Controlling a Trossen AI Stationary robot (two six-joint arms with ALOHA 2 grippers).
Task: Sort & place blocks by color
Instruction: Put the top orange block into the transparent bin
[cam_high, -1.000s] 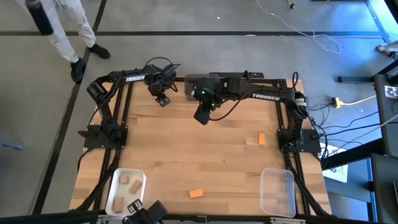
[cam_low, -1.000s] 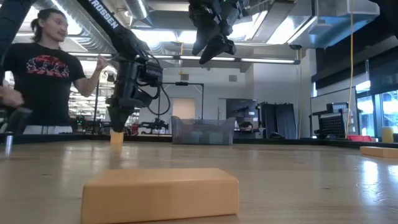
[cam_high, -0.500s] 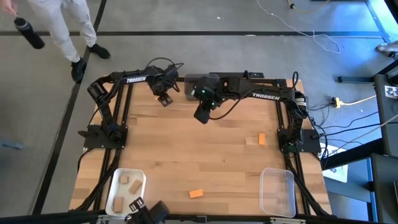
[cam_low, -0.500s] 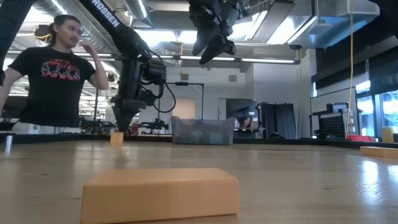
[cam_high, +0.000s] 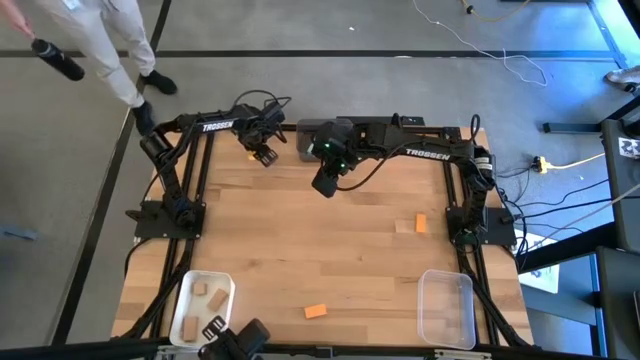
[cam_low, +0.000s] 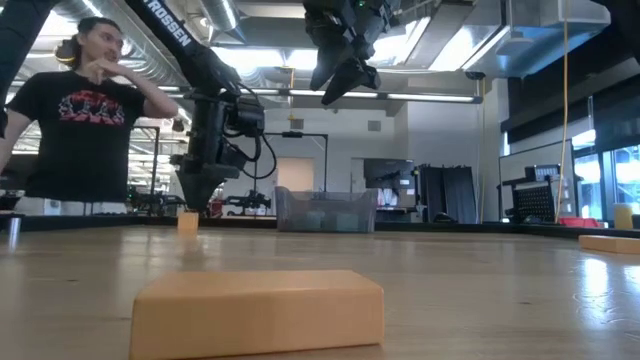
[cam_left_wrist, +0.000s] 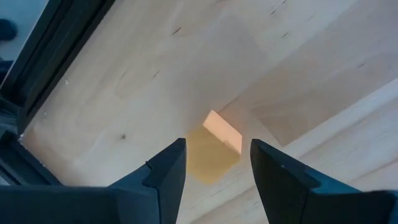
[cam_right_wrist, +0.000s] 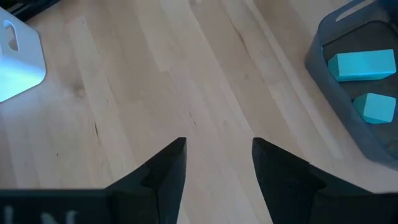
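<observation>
While the left gripper hangs over a standing orange block, jaws spread either side, untouched, right gripper raised, jaws spread, empty, above bare worktop.

A grey floor is seen around the wooden table, with cables lying at the right of the high view. In the low view, ceiling lights and ducts are seen, and a person stands at upper left.
</observation>
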